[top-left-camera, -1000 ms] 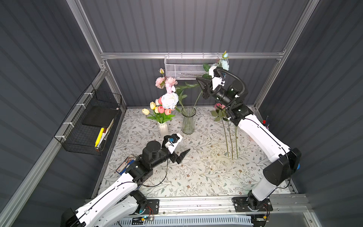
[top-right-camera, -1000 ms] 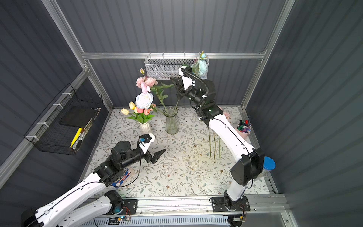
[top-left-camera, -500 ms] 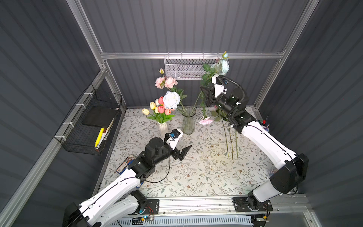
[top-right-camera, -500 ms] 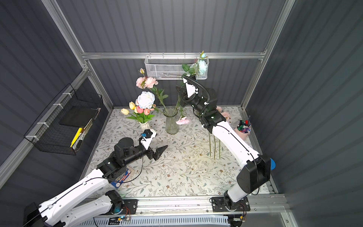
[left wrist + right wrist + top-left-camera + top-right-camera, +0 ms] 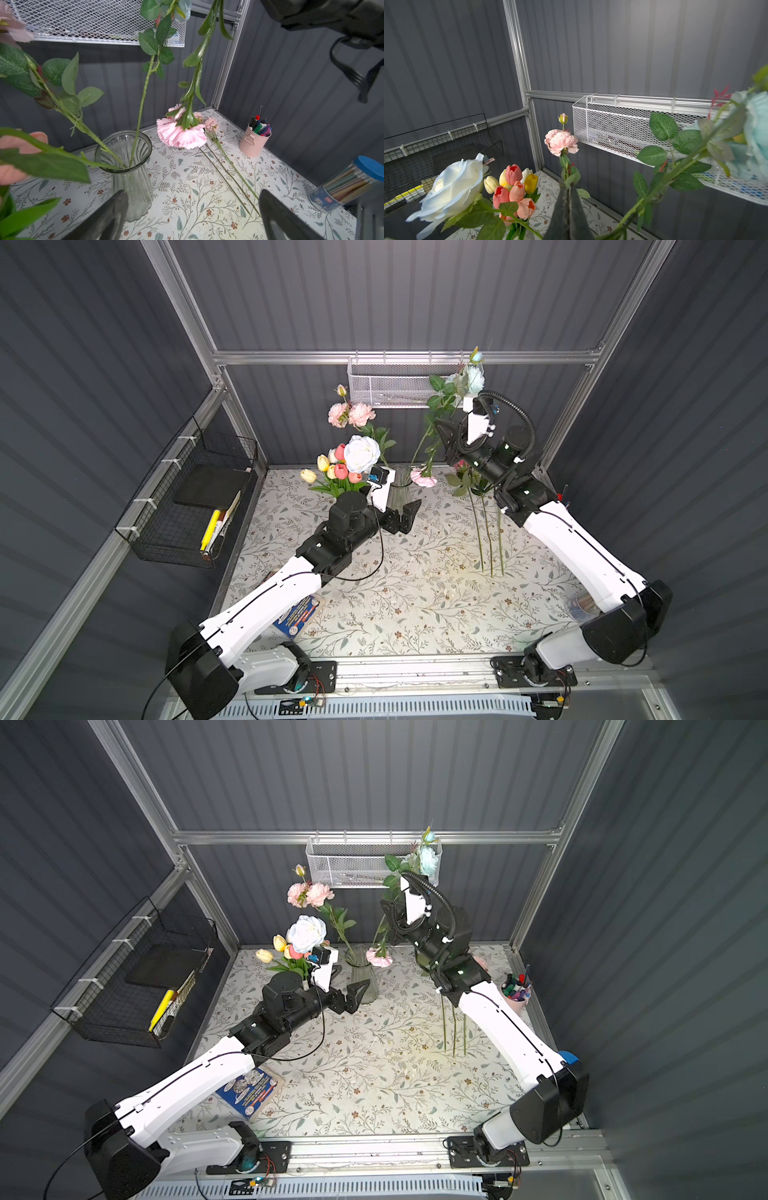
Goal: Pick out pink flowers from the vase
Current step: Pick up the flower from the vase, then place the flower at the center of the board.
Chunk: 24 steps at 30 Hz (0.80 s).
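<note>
right gripper (image 5: 444,438) clenched. a pink carnation (image 5: 181,135) hangs head-down below it with its stem running up toward the jaws, so read as gripped on that stem; the contact itself is not clear in any view. bloom is in the air just beside the glass vase (image 5: 133,187), clear of the rim. left gripper (image 5: 192,199) spread wide, empty, raised near the vase.

step in hand: carrying one drawn flower away. next: swing it over to the pink stems (image 5: 211,124) lying on the floral mat (image 5: 415,593) by the right arm, lower, let go. the drooping bloom could snag on leaves.

containers:
- glass vase: pink peony (image 5: 351,414), pale blue rose (image 5: 473,379), apparently the white rose (image 5: 362,451).
- salmon tulips (image 5: 517,195) bunched with yellow and cream tulips (image 5: 530,182); their holder is hidden.
- pink bucket (image 5: 252,143): markers.
- blue-lidded jar (image 5: 349,187): coloured pencils.
- black wire basket (image 5: 195,506): dark pad, yellow marker.
- white mesh basket (image 5: 399,383): contents unclear.
</note>
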{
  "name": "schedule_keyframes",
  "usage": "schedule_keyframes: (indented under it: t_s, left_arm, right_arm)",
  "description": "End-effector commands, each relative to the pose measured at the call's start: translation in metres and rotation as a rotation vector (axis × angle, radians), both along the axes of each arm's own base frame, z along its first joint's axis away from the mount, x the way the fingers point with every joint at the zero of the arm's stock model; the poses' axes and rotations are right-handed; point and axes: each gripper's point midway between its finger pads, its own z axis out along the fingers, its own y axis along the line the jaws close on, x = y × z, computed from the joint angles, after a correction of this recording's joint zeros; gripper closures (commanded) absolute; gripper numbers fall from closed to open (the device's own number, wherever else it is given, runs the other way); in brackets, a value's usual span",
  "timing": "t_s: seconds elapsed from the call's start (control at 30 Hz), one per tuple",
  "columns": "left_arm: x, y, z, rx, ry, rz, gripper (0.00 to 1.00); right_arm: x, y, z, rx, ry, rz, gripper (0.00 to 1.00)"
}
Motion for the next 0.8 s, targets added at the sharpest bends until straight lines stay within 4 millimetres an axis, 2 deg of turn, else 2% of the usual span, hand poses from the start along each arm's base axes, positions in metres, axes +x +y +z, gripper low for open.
schedule_keyframes:
  t_s: [0.0, 0.2, 0.33, 0.43, 0.5, 0.67, 0.77]
  left_arm:
    - [0.008, -0.007, 0.027, -0.021, -0.022, 0.006, 0.01]
    - [0.013, -0.012, 0.052, 0.067, -0.100, -0.014, 0.01]
    - [0.012, -0.036, 0.044, 0.187, -0.104, -0.135, 0.01]
    - [0.019, -0.038, 0.031, 0.281, -0.127, -0.140, 0.01]
    - [0.024, -0.037, 0.030, 0.318, -0.152, -0.125, 0.02]
    - [0.020, -0.049, 0.029, 0.341, -0.168, -0.201, 0.15]
    - [0.012, -0.057, 0.024, 0.328, -0.156, -0.271, 0.35]
  right_arm:
    - [-0.011, -0.003, 0.005, 0.022, 0.036, 0.022, 1.00]
    - [-0.038, 0.004, 0.004, 0.029, 0.065, 0.133, 1.00]
    - [-0.056, 0.008, 0.009, 0.042, 0.081, 0.186, 1.00]
    - [-0.068, 0.011, 0.014, 0.038, 0.089, 0.224, 1.00]
    - [-0.075, 0.012, 0.016, 0.034, 0.100, 0.247, 1.00]
    - [-0.087, 0.013, 0.019, 0.034, 0.117, 0.276, 1.00]
    - [-0.089, 0.012, 0.021, 0.038, 0.115, 0.272, 1.00]
